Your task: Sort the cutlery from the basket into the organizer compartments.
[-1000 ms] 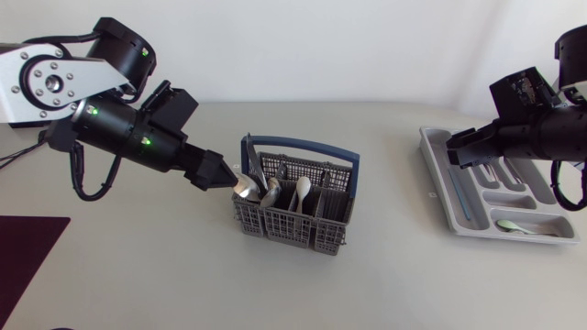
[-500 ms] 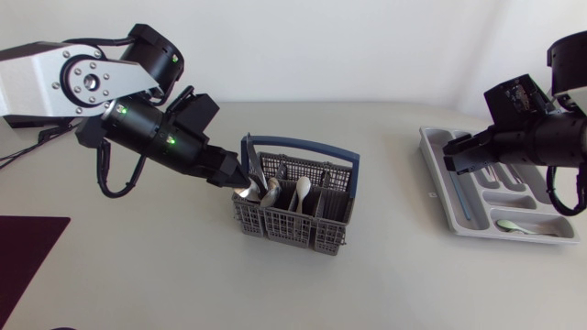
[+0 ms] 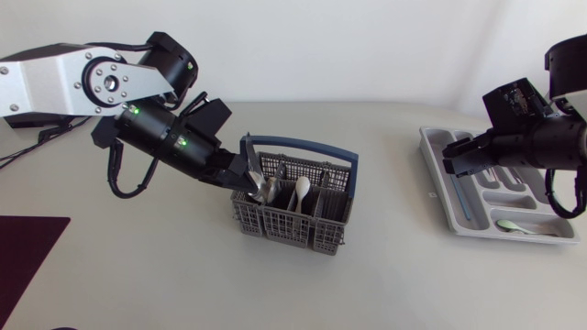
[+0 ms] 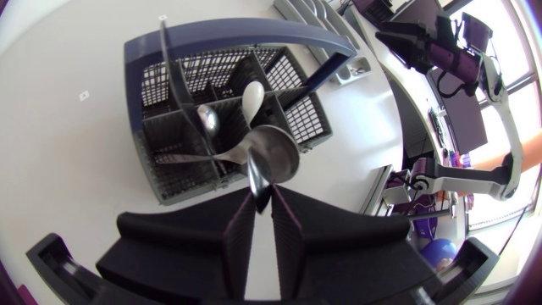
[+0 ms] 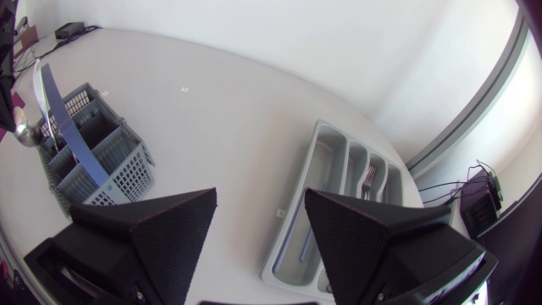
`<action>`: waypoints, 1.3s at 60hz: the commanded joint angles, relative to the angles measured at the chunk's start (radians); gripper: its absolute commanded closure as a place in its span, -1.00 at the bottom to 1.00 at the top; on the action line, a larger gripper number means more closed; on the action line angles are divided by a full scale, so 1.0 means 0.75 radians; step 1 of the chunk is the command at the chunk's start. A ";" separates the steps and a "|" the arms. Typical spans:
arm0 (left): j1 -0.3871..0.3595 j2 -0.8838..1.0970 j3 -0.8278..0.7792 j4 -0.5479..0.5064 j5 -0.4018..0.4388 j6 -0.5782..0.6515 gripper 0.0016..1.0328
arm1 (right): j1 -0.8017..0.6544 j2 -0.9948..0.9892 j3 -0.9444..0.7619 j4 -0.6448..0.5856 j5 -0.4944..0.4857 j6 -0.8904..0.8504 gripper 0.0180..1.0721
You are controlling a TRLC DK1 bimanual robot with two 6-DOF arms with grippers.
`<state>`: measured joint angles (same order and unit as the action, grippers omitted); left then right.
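A grey cutlery basket (image 3: 293,225) with a blue handle stands mid-table and holds metal spoons and a white spoon (image 3: 303,190). My left gripper (image 3: 249,180) reaches into the basket's left end. In the left wrist view the left gripper (image 4: 263,196) is shut on the bowl of a large metal spoon (image 4: 273,157), above the basket (image 4: 182,182); a smaller metal spoon (image 4: 207,119) and the white spoon (image 4: 252,95) lie ahead. The grey organizer (image 3: 440,197) sits at the right with a pale green spoon (image 3: 514,225) in it. My right gripper (image 3: 451,156) hovers open over its left rim.
In the right wrist view the right gripper (image 5: 258,207) is open and holds nothing, with the organizer (image 5: 296,229) below it, forks (image 5: 370,178) in a far compartment, and the basket (image 5: 118,169) off to one side. A dark maroon mat (image 3: 27,247) lies at the table's left edge.
My left arm has moved right and down into the basket, and its fingers have closed on the large metal spoon. The right arm shifted only slightly.
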<state>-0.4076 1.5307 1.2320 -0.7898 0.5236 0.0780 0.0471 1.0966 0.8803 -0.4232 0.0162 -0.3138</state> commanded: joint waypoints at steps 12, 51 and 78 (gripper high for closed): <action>-0.033 0.017 0.092 -0.043 -0.025 0.000 0.94 | 0.011 -0.030 -0.043 0.000 0.011 0.015 -0.44; -0.039 -0.120 0.349 -0.272 -0.044 0.070 0.94 | 0.021 -0.039 -0.051 -0.002 0.011 0.011 -0.44; -0.033 -0.092 0.568 -0.559 -0.060 0.193 0.94 | 0.050 -0.043 -0.041 -0.023 0.021 0.003 -0.44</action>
<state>-0.4397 1.4536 1.6257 -1.1847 0.4713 0.1905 0.0723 1.0771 0.8635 -0.4274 0.0185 -0.3141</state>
